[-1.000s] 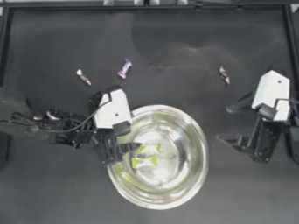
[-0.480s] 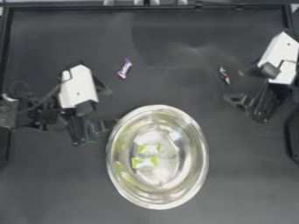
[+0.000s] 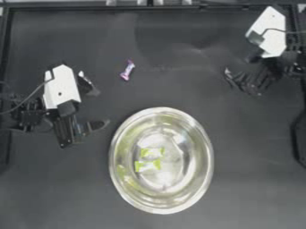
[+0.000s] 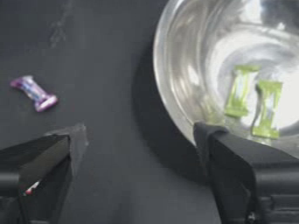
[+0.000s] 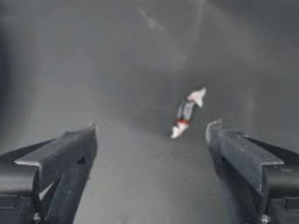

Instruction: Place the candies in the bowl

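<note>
Now the left pincer (image 3: 81,129) sits drawn back on the table just beside the bowl (image 3: 119,134), on the bowl's left-arm side. A second ago it hung over the bowl's near rim. Its jaws stand wide apart and hold nothing. The right pincer (image 3: 242,80) has travelled too, from close beside the bowl on the right-arm side to a spot well beyond it, toward the table's far edge. Its jaws are also spread wide and empty.

Two yellow-green candies (image 3: 148,159) lie side by side at the bottom of the bowl, so that part of the job looks done. The purple-pink candy (image 3: 126,70) lies on the bare table beyond the bowl, apart from both pincers. Judging by its new place, the right arm is probably lining up on a white-and-red candy, and the left arm is free for the purple-pink one.

The right wrist view shows what the top view barely does: the white-and-red candy (image 5: 187,113) lying on the table ahead of the open jaws and between their lines, not yet touched. From above, that candy is lost against the right pincer. The left wrist view shows the two wrappers in the bowl (image 4: 175,87) clearly, and the purple-pink candy (image 4: 35,93) off to the other side. The second white-and-red candy just shows at the lower left of the left wrist view, by the jaw.
</note>
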### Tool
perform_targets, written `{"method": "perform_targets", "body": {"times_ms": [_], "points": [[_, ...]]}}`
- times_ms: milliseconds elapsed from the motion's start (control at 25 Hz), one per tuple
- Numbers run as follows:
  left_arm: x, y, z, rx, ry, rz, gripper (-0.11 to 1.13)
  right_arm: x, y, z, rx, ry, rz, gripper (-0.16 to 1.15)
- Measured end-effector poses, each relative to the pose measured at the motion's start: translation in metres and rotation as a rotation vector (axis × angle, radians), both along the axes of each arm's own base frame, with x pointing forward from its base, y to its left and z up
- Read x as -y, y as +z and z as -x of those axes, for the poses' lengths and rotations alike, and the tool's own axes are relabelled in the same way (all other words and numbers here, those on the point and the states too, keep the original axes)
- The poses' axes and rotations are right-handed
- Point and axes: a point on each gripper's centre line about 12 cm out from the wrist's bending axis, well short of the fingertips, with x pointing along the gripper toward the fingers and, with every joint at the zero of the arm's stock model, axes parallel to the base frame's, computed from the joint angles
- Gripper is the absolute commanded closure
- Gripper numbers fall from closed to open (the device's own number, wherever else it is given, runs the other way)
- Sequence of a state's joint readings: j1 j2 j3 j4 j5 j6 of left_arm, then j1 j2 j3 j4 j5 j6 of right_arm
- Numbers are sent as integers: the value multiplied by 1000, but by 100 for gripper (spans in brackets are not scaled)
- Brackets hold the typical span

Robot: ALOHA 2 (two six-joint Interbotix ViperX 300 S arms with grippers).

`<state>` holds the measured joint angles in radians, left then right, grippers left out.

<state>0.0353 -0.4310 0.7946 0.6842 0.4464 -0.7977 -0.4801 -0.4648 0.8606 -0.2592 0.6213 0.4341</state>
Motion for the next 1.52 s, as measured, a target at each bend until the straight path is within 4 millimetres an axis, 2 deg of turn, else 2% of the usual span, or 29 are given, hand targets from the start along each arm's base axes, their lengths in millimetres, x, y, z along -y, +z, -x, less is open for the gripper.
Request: {"method": "perform_targets", "body": {"times_ms": [120,360,760,1280,1520], "points": [[0,0,1,0,2,1,0,11,-11,-7,-44,-10,-21,-3],[0,6,11,28,3,0,0,20,-33,-12,-104,-29,-62,-3],[-3,2,25,29,17,4,0,41,-54,-10,-106,-113,-93,-2],[-6,-1,29,25,33,6,0,49,-87,-14,-175,-138,-159,-2],[-6,-1,29,23,33,8,0,51,-94,-17,-185,-145,-177,-2]]}}
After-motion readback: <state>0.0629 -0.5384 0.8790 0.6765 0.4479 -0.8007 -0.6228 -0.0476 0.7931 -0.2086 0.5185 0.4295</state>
